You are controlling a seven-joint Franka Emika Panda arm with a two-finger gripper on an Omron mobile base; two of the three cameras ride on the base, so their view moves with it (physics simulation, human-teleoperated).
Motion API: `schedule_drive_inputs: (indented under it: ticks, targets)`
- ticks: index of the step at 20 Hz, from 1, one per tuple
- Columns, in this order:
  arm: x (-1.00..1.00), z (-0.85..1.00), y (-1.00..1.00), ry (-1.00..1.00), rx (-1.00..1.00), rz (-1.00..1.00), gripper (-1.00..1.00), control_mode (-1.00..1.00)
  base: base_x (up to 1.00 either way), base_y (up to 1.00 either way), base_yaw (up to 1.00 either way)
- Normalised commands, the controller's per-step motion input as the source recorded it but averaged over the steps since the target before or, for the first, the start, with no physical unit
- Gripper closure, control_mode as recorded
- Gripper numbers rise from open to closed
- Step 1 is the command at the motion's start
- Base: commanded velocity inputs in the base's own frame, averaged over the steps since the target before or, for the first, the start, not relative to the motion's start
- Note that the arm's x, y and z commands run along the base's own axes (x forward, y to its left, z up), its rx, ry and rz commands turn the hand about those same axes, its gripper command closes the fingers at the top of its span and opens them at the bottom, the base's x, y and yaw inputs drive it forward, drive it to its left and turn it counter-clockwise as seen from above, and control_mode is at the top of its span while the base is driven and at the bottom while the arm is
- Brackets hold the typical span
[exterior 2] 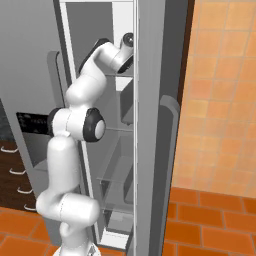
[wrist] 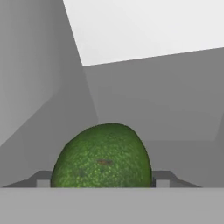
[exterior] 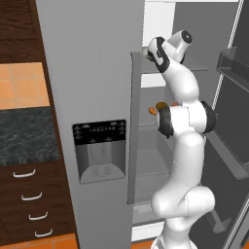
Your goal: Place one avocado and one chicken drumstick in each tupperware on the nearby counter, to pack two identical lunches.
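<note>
In the hand view a green, pebbled avocado [wrist: 103,159] lies on a grey fridge shelf, right between the fingertips of my gripper [wrist: 103,180]. Each grey fingertip [wrist: 43,180] presses against one side of the fruit. From the left base view, my arm reaches up into the open fridge at an upper shelf [exterior: 194,68]. A brown-orange chicken drumstick [exterior: 158,106] lies one shelf lower, partly behind my arm. The counter [exterior: 29,136] stands to the left of the fridge. The tupperware is out of view.
The closed left fridge door [exterior: 92,73] with its dispenser panel [exterior: 99,151] stands close on the arm's left. The open right door [exterior: 231,97] with bins hangs on the arm's right. Drawers with silver handles [exterior: 29,197] sit under the counter.
</note>
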Motion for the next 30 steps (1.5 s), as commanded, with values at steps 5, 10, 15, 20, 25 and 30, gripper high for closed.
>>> schedule_drive_inputs:
  ticks: [5,10,15,20,25,30]
  targets:
    - [-0.14,-0.43,0.12,-0.07,-0.05,0.00,1.00,-1.00,0.00,0.00,0.00]
    - [-0.81,-0.08,0.03,-0.30,-0.04,0.00,1.00,-1.00,0.00,0.00,0.00]
    - [-1.00,0.15,0.00,-0.23,-0.01,-0.03,1.00,-1.00,0.00,0.00,0.00]
    - [-1.00,0.25,-0.16,0.02,-0.05,-0.12,1.00,-1.00,0.00,0.00,0.00]
    - [-1.00,0.17,-0.11,0.04,-0.13,-0.09,1.00,-1.00,0.00,0.00,0.00]
    - [-1.00,-0.32,0.00,0.00,-0.22,-0.06,1.00,-1.00,0.00,0.00,0.00]
